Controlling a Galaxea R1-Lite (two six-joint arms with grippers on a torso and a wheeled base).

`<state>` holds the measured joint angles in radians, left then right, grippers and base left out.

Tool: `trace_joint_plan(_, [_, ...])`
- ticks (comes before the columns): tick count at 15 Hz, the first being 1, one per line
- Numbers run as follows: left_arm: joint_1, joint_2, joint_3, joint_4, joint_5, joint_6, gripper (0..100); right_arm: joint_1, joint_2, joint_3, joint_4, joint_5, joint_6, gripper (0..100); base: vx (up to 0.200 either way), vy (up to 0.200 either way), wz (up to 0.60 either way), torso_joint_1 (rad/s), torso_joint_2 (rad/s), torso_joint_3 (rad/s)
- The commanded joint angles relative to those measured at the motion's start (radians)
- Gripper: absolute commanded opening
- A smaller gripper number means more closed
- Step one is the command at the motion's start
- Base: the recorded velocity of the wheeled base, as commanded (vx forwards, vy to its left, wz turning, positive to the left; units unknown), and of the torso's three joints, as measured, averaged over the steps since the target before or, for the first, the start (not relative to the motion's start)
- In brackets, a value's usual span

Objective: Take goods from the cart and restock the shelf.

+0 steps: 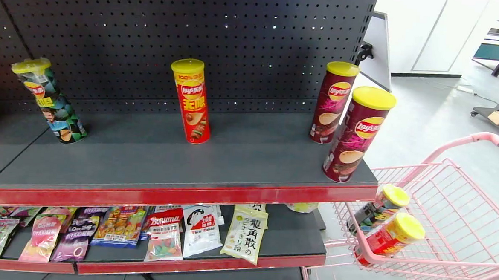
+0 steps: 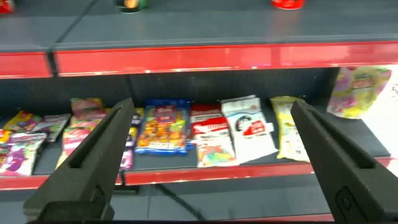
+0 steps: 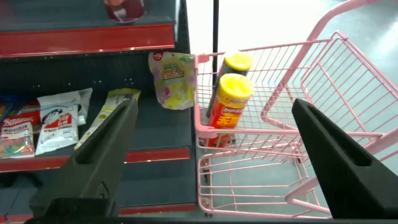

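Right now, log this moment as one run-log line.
left gripper: open, facing lower-shelf snack bags | right gripper: open, facing cart | in cart: red can, dark can | top shelf: four cans standing

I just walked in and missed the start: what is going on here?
A robot works at a shelf beside a pink cart. Four chip cans stand on its upper level; a red can and a dark can are in the cart. The left gripper and the right gripper are open and empty, the right one facing the cart.
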<state>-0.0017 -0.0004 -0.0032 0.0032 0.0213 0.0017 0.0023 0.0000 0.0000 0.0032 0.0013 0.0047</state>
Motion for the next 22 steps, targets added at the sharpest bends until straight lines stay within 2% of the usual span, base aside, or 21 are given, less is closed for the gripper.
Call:
trace_joint_plan(1, [0.0, 0.0, 0.0, 0.0, 0.0, 0.0, 100, 0.001, 0.002, 0.0, 0.0, 0.0, 0.0, 100, 0.0, -0.2, 0.0, 0.002, 0.0, -0.002])
trace_joint_plan(5, [0.0, 0.0, 0.0, 0.0, 0.0, 0.0, 100, 0.001, 0.002, 0.0, -0.002, 0.0, 0.0, 100, 0.0, -0.2, 0.0, 0.002, 0.0, 0.002])
trace_joint_plan(7, [0.0, 0.0, 0.0, 0.0, 0.0, 0.0, 100, 0.001, 0.002, 0.0, 0.0, 0.0, 0.0, 100, 0.0, 0.0, 0.0, 0.0, 0.0, 0.0])
trace_joint_plan(16, [0.0, 0.0, 0.0, 0.0, 0.0, 0.0, 100, 0.001, 0.002, 0.0, 0.0, 0.0, 0.0, 100, 0.0, 0.0, -0.6, 0.004, 0.0, 0.003])
trace_joint_plan(22, [0.0, 0.0, 0.0, 0.0, 0.0, 0.0, 100, 0.001, 0.002, 0.0, 0.0, -0.001, 0.0, 100, 0.0, 0.0, 0.0, 0.0, 0.0, 0.0])
